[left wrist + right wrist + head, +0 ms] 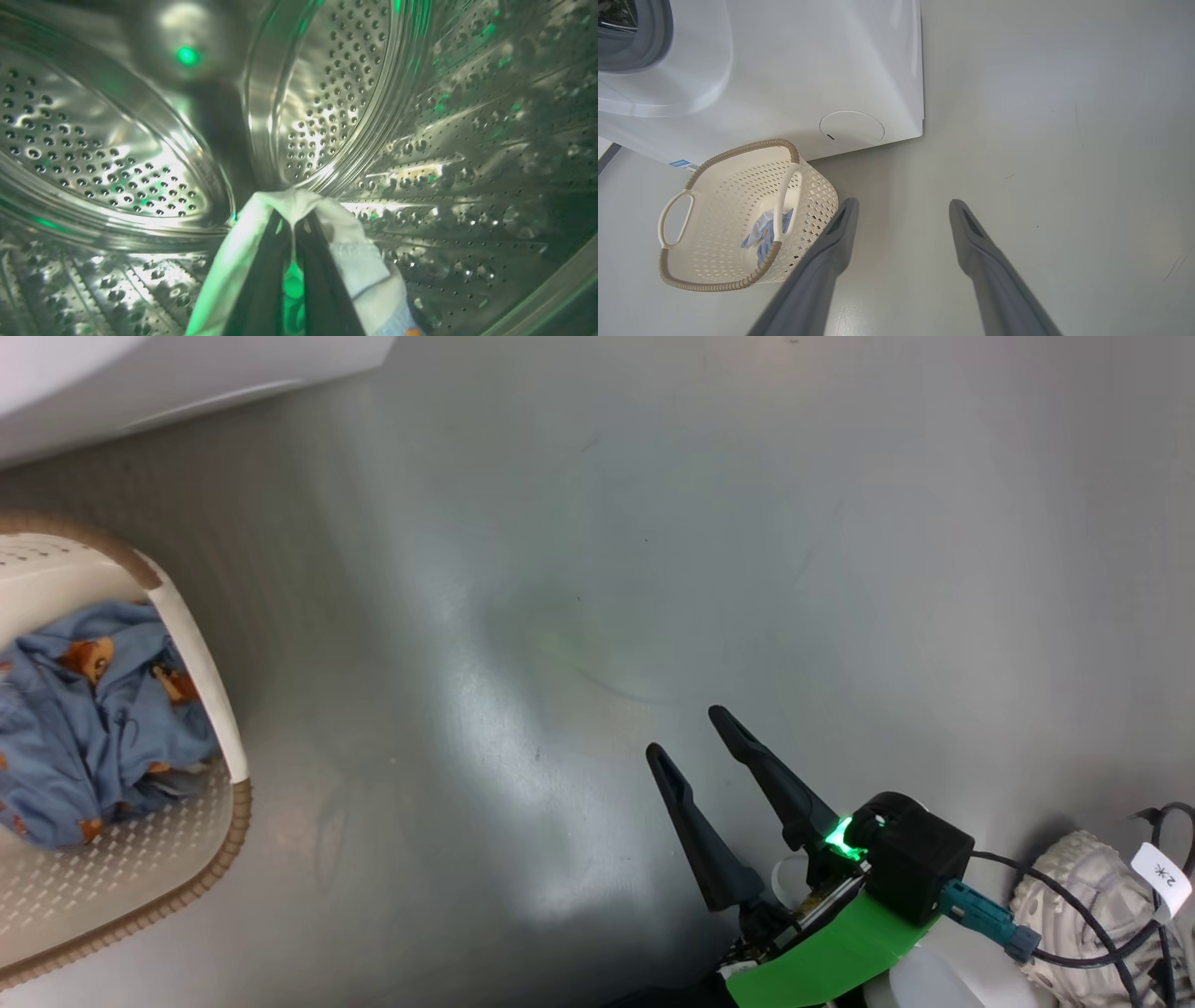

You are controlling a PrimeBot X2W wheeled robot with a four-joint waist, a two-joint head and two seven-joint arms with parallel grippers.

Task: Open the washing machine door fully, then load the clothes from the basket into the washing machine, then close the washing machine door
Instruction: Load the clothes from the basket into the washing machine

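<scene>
From where I stood, the head view's left edge cut off much of the basket [201, 644] and some of the clothes [84, 737] in it, and the washing machine [140, 383] was only a white corner up top. In the left wrist view the fingertips of the left gripper [293, 223] were buried in a fold of white cloth [243, 242] that ran off the bottom edge. The print on the blue label [682, 164] in the right wrist view was too small to read.

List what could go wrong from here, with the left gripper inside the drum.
1. The left gripper is shut on a white cloth inside the drum. The cloth drapes over both fingers, so on release it may cling and get dragged back out.
2. Blue clothes lie in the basket. Ending the loading now would leave them unwashed.
</scene>
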